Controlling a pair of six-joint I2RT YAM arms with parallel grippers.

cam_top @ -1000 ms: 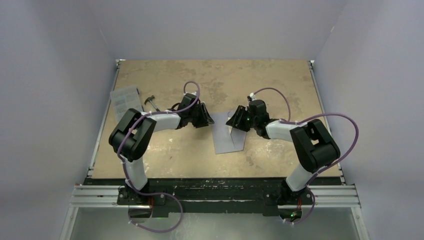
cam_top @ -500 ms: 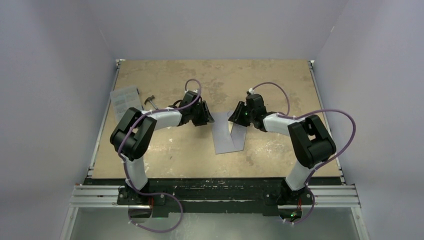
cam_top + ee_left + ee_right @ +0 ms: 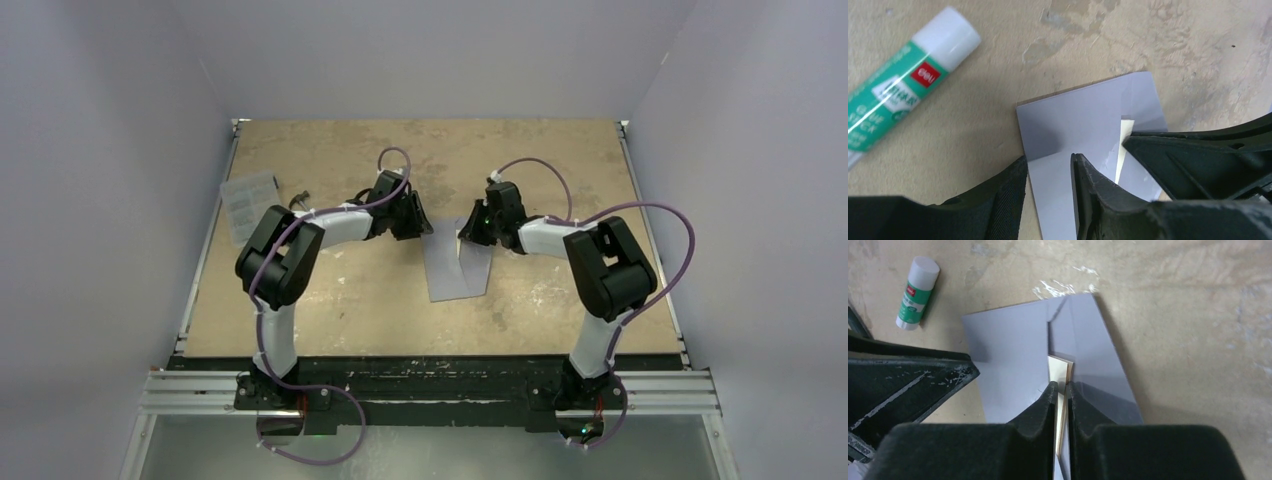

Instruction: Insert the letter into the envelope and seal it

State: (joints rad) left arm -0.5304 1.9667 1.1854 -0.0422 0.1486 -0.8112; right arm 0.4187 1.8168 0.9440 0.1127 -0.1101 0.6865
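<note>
The grey-blue envelope [image 3: 450, 275] lies flat mid-table, its pocket open toward the right. It also shows in the left wrist view [image 3: 1083, 115] and the right wrist view [image 3: 1008, 360]. My right gripper [image 3: 470, 230] [image 3: 1061, 385] is shut on the peach-tan letter [image 3: 1059, 369], which lies flat, mostly inside the envelope, with only its right edge sticking out. A sliver of the letter [image 3: 1126, 131] shows in the left wrist view. My left gripper [image 3: 418, 222] [image 3: 1048, 162] is open, its fingers straddling the envelope's left part, low over it.
A green-and-white glue stick [image 3: 893, 110] [image 3: 917, 292] lies on the table just left of the envelope. A clear ribbed plastic box [image 3: 250, 203] and a small dark tool [image 3: 300, 198] sit at the far left. Grey walls enclose the table.
Both grippers have moved toward the far side. The right gripper has moved the letter away together with the envelope. The envelope has shifted slightly away.
</note>
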